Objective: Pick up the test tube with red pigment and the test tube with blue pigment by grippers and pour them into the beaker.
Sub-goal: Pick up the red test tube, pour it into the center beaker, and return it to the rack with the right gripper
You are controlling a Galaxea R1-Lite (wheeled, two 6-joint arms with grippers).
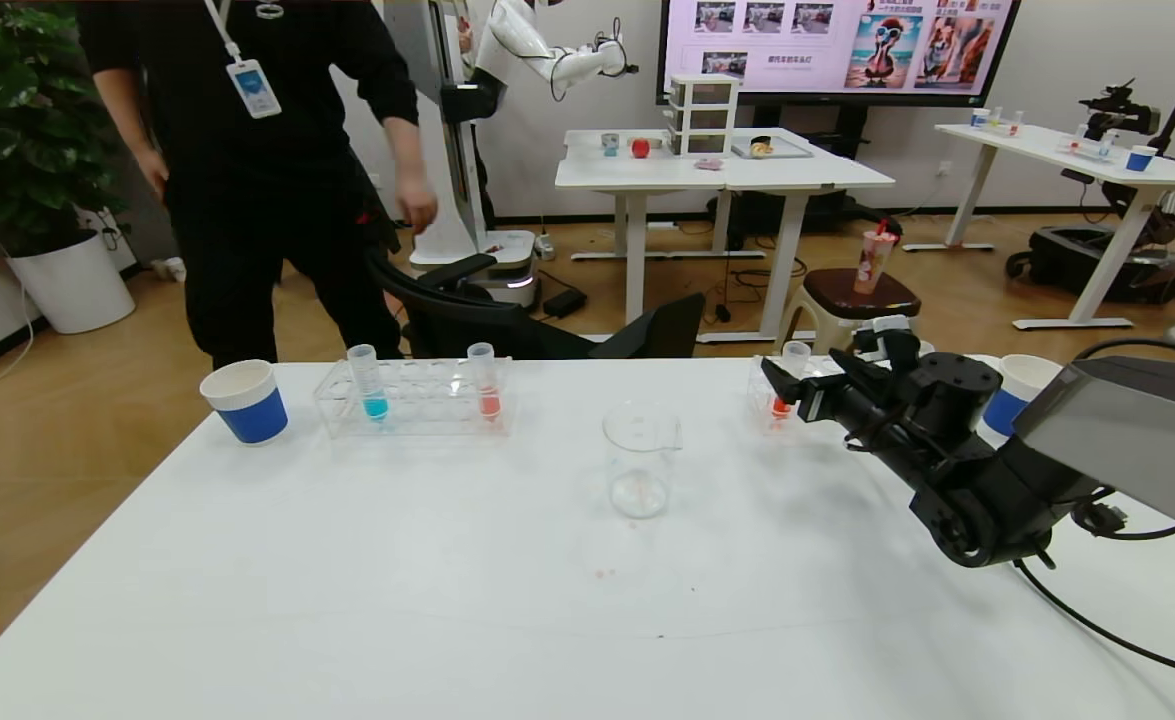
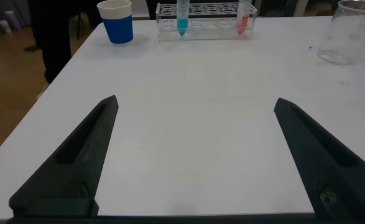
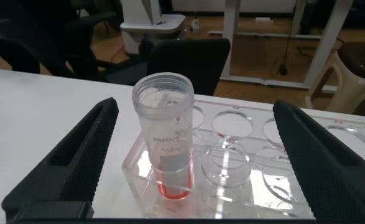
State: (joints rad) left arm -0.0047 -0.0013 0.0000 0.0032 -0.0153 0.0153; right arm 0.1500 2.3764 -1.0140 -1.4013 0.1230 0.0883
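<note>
So nearest the front edge of the desk (image 1: 347, 600) it's just bare white top, with the left gripper (image 2: 194, 155) hovering low over the left-front part, fingers spread wide and holding nothing. It only shows in its own wrist view.

Moving back, the beaker (image 1: 637, 460) stands upright around the middle of the desk, and I can't see any coloured liquid in it.

Toward the right edge, the right gripper (image 1: 782, 385) reaches in from the right side, fingers wide apart on either side of the test tube with red pigment (image 3: 166, 143), not touching it as far as I can tell. That tube stands upright in the end hole of a clear rack (image 3: 244, 180) near the far right corner, red liquid down in its tip.

Along the far edge on the left there's a second clear rack (image 1: 412, 400) holding the test tube with blue pigment (image 1: 367, 385) and a paler red tube (image 1: 484, 382), both upright. A blue-and-white paper cup (image 1: 244, 400) sits just beside that rack, closer to the far left corner.
</note>
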